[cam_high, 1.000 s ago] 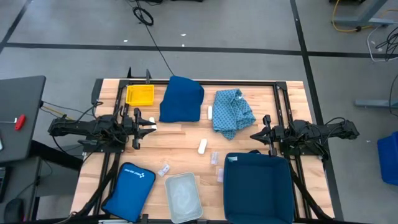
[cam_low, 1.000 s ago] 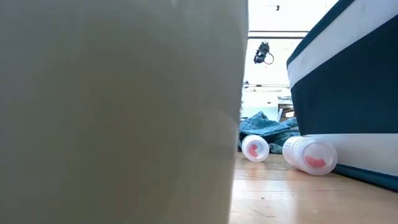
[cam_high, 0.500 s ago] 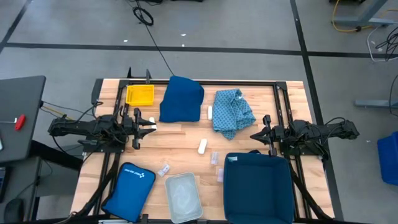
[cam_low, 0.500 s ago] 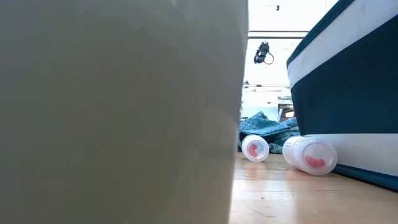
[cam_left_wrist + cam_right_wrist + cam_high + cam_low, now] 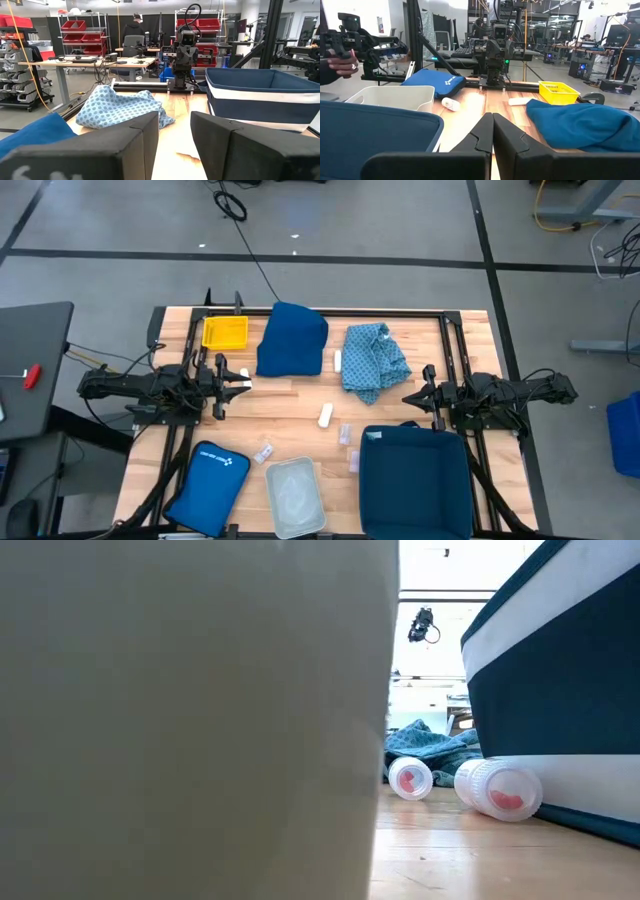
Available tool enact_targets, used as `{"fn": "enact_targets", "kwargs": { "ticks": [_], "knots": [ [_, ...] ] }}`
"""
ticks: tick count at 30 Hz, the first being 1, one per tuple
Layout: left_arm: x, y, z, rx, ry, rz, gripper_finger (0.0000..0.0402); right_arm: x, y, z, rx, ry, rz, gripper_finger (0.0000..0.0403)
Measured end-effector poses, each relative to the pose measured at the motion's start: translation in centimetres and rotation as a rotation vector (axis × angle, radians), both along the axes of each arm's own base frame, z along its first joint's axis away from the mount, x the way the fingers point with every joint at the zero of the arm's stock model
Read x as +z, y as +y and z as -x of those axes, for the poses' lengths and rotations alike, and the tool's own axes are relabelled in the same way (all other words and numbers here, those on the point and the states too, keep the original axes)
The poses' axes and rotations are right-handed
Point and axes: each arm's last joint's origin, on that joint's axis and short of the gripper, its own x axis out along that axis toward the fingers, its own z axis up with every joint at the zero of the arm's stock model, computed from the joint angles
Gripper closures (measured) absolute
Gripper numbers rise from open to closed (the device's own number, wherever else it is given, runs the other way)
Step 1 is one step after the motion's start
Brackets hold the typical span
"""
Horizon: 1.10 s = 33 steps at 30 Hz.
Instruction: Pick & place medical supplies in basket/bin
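The medical supplies lie loose on the wooden table: a white roll [image 5: 325, 415], a white tube [image 5: 338, 361] between the two cloths, and small clear vials [image 5: 265, 451], [image 5: 345, 434], [image 5: 353, 461]. In the low view, two vials [image 5: 410, 778], [image 5: 499, 790] lie on their sides beside the blue basket [image 5: 560, 690]. My left gripper [image 5: 243, 380] [image 5: 175, 131] hovers open at the table's left side, pointing right. At the right side, my right gripper [image 5: 405, 397] [image 5: 492, 127] is shut and points left. Neither touches anything.
The blue basket [image 5: 372, 480] and a white bin [image 5: 295, 496] stand at the near edge, next to a blue zip pouch [image 5: 208, 480]. A yellow tray [image 5: 225, 332], a blue cloth [image 5: 292, 340] and a patterned cloth [image 5: 375, 360] lie along the far side. A person's hand [image 5: 335, 65] shows beyond the table.
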Motion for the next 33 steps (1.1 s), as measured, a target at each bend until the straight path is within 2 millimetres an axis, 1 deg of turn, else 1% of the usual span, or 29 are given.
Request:
{"fn": "enact_targets", "kwargs": {
  "ticks": [6,9,11,15,19,21,24,28,30,33],
  "knots": [
    [0.1,0.0,0.0,-0.001,-0.016,0.010,0.0282,0.3,0.0,0.0,-0.008,-0.033,-0.004,0.0387],
    [0.1,0.0,0.0,-0.005,-0.020,0.046,0.0282,0.4,-0.2,0.0,-0.075,-0.045,-0.017,0.0387],
    [0.1,0.0,0.0,-0.007,-0.023,0.076,0.0282,0.5,-0.3,0.0,-0.112,-0.045,-0.058,0.0387],
    [0.1,0.0,0.0,-0.006,-0.027,0.102,0.0282,0.4,-0.3,0.0,-0.115,-0.036,-0.096,0.0387],
    [0.2,0.2,0.0,0.042,-0.036,0.145,0.0281,0.3,-0.4,0.0,-0.117,-0.031,-0.150,0.0386],
    [0.1,0.2,0.0,0.043,-0.035,0.147,0.0275,0.3,-0.4,0.0,-0.122,-0.023,-0.199,0.0376],
    [0.1,0.1,0.0,0.037,-0.029,0.158,0.0246,-0.1,-0.5,-0.3,-0.132,0.021,-0.266,0.0338],
    [-0.1,0.1,-0.2,0.038,-0.011,0.171,0.0183,-0.8,-0.5,-0.8,-0.152,0.106,-0.284,0.0252],
    [0.0,0.1,-0.3,0.041,-0.017,0.172,0.0157,-0.9,-0.4,-1.1,-0.156,0.119,-0.275,0.0209],
    [0.2,0.1,-0.6,0.043,-0.027,0.145,0.0142,-0.5,-0.5,-1.7,-0.190,0.114,-0.242,0.0165]
  ]
}}
